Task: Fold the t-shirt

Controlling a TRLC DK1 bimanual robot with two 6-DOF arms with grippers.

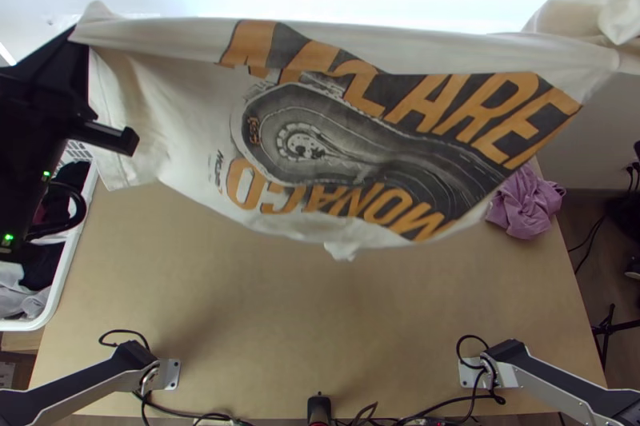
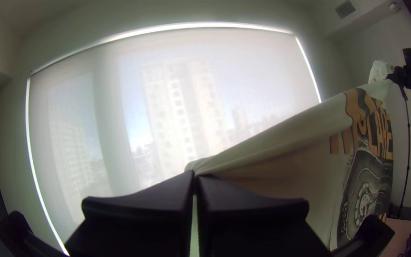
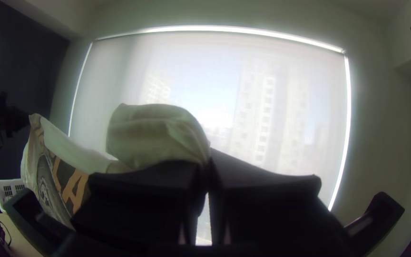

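Note:
Stretched in the air above the table, the cream t-shirt (image 1: 184, 130) hangs with its orange and dark print facing the top view. My left gripper (image 1: 84, 42) holds one upper corner at the picture's left. In the left wrist view my left gripper (image 2: 195, 178) is shut on the shirt (image 2: 272, 143), whose edge runs taut toward the other arm. In the right wrist view my right gripper (image 3: 208, 166) is shut on the shirt (image 3: 153, 133), with a bunched fold bulging beside the fingers. The lower edge hangs loose.
A bunched pink cloth (image 1: 526, 202) lies at the table's right edge. A white basket (image 1: 60, 282) with dark and light clothes stands at the left. The wooden table (image 1: 320, 306) has cables and a small black device (image 1: 319, 410) along its near edge.

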